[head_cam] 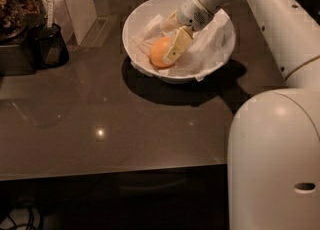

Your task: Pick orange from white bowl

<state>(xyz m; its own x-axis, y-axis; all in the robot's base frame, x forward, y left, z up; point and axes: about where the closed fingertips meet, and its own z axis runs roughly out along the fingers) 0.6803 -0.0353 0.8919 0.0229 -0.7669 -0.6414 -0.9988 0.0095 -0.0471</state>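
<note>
1 orange is seen, lying left of centre inside 1 white bowl at the upper middle of the frame, on 1 white cloth. 1 gripper is lowered into the bowl, just beside the orange's right side and partly covering it. The gripper is open. 1 black cup is found at upper left on the table; the objects behind it are hard to make out.

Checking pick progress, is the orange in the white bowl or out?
In: the orange lies on the cloth inside the white bowl, tool beside it.
</note>
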